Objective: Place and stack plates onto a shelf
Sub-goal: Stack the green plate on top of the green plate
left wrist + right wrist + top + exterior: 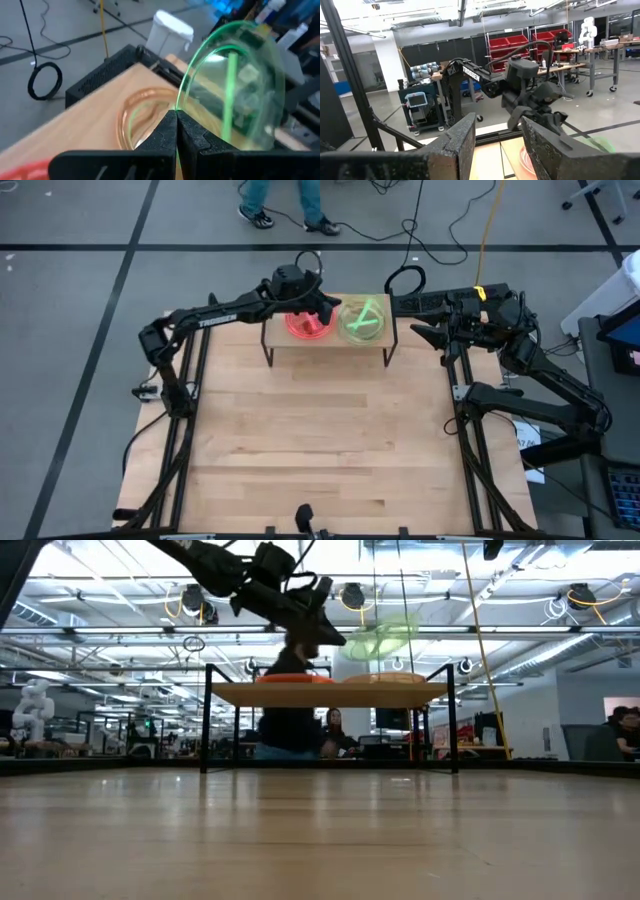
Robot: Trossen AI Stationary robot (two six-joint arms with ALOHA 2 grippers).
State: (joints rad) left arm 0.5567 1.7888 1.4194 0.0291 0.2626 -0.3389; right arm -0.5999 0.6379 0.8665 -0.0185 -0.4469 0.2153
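The shelf (330,339) stands at the table's far edge. A neon pink plate (306,326) lies flat on its left half, low in the low view (290,678). An orange plate (131,120) rests flat on the right half (385,678). My left gripper (328,308) is over the shelf, shut on a neon green plate (364,318) that hangs tilted above the orange one (385,635). A green stick-like mark shows inside it. My right gripper (420,332) waits open to the right of the shelf (498,122). My left gripper pinches the green plate's rim (180,102) between its two fingers (167,132), on the edge nearest the pink plate. The fingers come from the table's left, slanting down. The plate is lifted clear of the shelf and tilted, its far edge raised, above the orange plate.
A black box and cables (440,301) sit just behind the shelf's right end. A person's feet (285,215) stand on the floor beyond the table, and people show in the room behind. Bare tabletop (320,440) stretches from the shelf to the near edge.
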